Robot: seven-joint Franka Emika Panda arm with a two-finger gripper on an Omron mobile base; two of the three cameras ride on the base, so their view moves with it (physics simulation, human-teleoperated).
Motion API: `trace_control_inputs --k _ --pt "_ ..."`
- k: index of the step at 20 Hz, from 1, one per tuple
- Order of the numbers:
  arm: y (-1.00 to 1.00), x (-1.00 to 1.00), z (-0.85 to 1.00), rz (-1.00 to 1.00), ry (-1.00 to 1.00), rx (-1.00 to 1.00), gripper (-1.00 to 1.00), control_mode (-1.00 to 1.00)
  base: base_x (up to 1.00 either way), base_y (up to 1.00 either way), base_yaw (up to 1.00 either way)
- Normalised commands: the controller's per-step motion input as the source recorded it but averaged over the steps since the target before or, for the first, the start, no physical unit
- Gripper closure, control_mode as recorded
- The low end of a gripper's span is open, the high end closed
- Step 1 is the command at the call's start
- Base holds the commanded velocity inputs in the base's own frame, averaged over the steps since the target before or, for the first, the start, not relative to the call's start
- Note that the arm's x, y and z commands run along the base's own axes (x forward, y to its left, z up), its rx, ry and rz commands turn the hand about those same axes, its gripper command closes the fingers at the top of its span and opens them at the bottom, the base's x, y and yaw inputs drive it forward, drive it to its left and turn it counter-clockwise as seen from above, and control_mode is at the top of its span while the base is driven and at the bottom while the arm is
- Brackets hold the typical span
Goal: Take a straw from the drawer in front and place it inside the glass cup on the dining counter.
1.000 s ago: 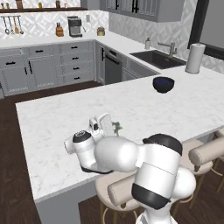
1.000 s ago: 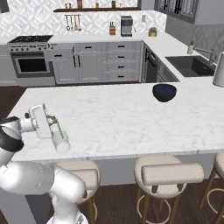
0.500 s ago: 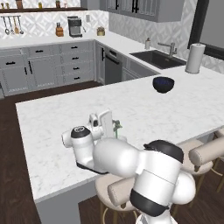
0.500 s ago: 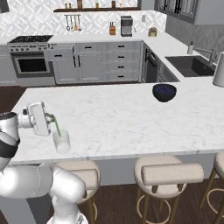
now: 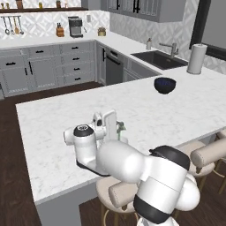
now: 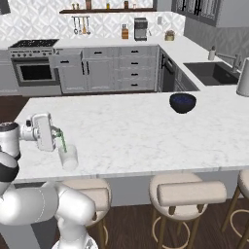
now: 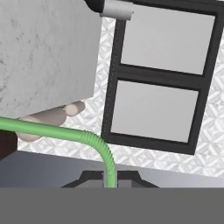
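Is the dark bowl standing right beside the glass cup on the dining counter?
No, the dark bowl stands far across the dining counter from the glass cup.

Counts: 1 straw (image 6: 61,139), green, bent near the top. 1 glass cup (image 6: 68,156) on the desk (image 6: 146,131). 1 dark bowl (image 6: 183,102) on the same desk, at 2 o'clock from the cup in the right base view. 1 paper-towel roll (image 5: 196,58). 1 sink (image 5: 160,59) with 1 faucet (image 5: 170,47). 1 oven range (image 6: 34,63). 1 coffee machine (image 6: 140,28). 3 stools in the right base view: (image 6: 90,192), (image 6: 187,192), (image 6: 243,181). 2 dark finger tips, 1 of them at (image 7: 89,178), in the hand view.
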Motion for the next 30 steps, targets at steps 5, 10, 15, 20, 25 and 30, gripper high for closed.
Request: trace_control_inputs --k 5,10,15,20,25,30 --pt "-0.03 0.0 -0.23 -0.07 0.0 0.0 1.0 -1.0 0.0 0.0 0.0" --pt "0.0 0.0 -0.19 -0.06 0.01 0.0 1.0 -1.0 0.0 0.0 0.0" --pt "0.0 0.0 -0.1 -0.06 0.0 0.0 -1.0 -1.0 0.0 0.0 0.0" --pt "0.0 0.0 0.0 -0.04 0.0 0.0 -1.0 -1.0 0.0 0.0 0.0" --pt "0.0 -0.07 0.0 -0.01 0.0 0.03 -1.0 -1.0 0.0 0.0 0.0" --pt "0.0 -0.01 0.0 -0.01 0.02 0.15 -1.0 -1.0 0.0 0.0 0.0"
